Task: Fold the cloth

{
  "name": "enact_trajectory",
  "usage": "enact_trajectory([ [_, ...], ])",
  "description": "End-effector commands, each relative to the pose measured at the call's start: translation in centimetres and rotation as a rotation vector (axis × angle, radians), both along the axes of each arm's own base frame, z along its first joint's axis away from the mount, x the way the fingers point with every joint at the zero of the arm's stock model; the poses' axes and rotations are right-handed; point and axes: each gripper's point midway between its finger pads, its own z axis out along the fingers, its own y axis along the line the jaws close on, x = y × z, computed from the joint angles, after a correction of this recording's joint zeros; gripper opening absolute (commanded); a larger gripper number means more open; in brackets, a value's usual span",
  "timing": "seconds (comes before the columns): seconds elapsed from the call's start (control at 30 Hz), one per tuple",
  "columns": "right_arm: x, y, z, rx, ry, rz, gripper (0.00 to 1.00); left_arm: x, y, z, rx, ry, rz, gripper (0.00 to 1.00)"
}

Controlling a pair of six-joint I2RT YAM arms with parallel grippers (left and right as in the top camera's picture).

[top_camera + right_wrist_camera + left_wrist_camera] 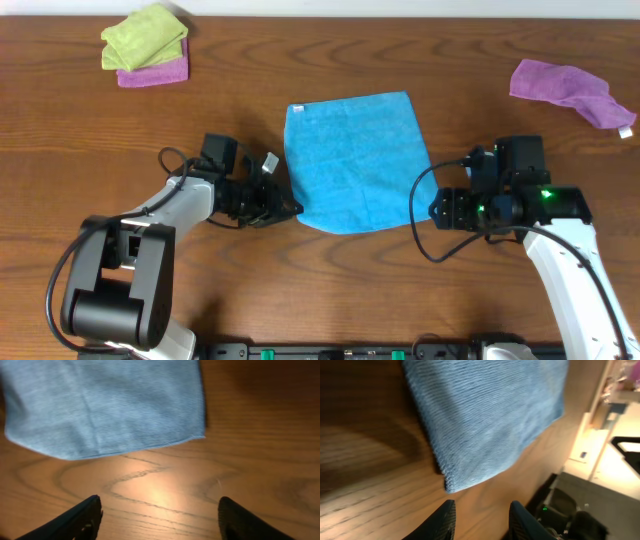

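Observation:
The sky-blue cloth (355, 160) lies spread flat in the middle of the wooden table. My left gripper (287, 211) sits low just off its near-left corner, pointing at it. In the left wrist view that corner of the cloth (490, 415) ends a little short of the left gripper (482, 507), whose jaws are open with only bare wood between them. My right gripper (436, 208) is beside the near-right corner. In the right wrist view the cloth (100, 405) lies ahead of the right gripper (159, 505), which is open wide over bare wood and not touching it.
A lime-green cloth (145, 35) lies on a purple cloth (155, 72) at the back left. Another purple cloth (565, 85) is crumpled at the back right. Both arm bases stand at the table's front edge.

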Motion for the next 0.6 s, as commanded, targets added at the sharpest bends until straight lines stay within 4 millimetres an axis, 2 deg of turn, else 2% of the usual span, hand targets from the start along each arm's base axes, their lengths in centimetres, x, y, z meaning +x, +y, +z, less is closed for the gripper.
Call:
enact_trajectory([
  [0.0,-0.1,1.6,0.6,0.085,-0.026,0.074,0.69,0.0,0.7,-1.0,0.057,-0.038,-0.032,0.36],
  [0.13,0.0,3.3,0.9,0.108,-0.047,0.14,0.6,-0.6,1.1,-1.4,0.083,-0.023,-0.043,0.35],
  [0.2,0.0,4.4,1.0,0.11,-0.064,0.18,0.58,-0.9,1.3,-1.6,0.097,-0.014,-0.051,0.33],
  [0.4,0.3,7.1,1.5,0.117,-0.12,0.28,0.62,-1.4,2.4,-2.9,0.202,-0.001,-0.053,0.28],
  [0.57,0.2,7.3,1.5,0.118,-0.119,0.288,0.64,-0.5,1.7,-3.2,0.207,-0.08,-0.07,0.26],
])
